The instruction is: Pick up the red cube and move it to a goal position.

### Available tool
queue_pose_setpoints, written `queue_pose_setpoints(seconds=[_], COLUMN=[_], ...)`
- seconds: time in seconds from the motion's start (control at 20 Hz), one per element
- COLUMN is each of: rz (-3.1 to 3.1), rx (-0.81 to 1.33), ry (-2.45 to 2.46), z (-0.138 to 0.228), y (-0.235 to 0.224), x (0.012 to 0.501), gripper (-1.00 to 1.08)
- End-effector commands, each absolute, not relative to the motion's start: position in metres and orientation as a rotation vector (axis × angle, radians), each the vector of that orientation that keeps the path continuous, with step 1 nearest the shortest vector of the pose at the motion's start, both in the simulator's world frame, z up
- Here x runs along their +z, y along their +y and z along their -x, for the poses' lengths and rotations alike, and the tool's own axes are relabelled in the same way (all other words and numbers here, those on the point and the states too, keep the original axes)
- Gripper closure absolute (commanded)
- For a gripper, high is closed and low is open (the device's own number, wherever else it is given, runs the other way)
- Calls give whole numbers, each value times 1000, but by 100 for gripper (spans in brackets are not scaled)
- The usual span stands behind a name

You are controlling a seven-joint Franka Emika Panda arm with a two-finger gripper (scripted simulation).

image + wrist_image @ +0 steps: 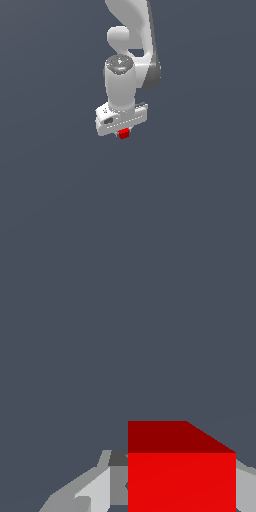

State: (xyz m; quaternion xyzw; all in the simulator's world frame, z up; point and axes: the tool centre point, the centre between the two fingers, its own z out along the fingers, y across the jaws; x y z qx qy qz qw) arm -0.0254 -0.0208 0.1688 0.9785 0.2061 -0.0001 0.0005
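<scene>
The red cube (124, 133) is a tiny bright red block right under the white gripper (122, 130), at the middle of the exterior view. In the wrist view the red cube (181, 481) fills the space between the two grey fingers (99, 490), which press on its sides. The gripper (172, 478) is shut on the cube. The white hand hides the fingertips in the exterior view. Whether the cube rests on the floor or hangs above it cannot be told.
The white arm (131, 30) rises behind the hand toward the top of the exterior view. A plain dark grey-blue surface (60, 190) lies all around. No goal marker shows.
</scene>
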Motion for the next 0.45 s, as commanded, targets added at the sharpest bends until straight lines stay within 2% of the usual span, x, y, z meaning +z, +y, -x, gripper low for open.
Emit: queue_pose_setpoints(seconds=[0.0,0.4], rz=[-3073,-3074], rx=[-1,0], ry=[647,647], z=[31,38], y=[-17,-12], x=[179,194], gripper=[108,108])
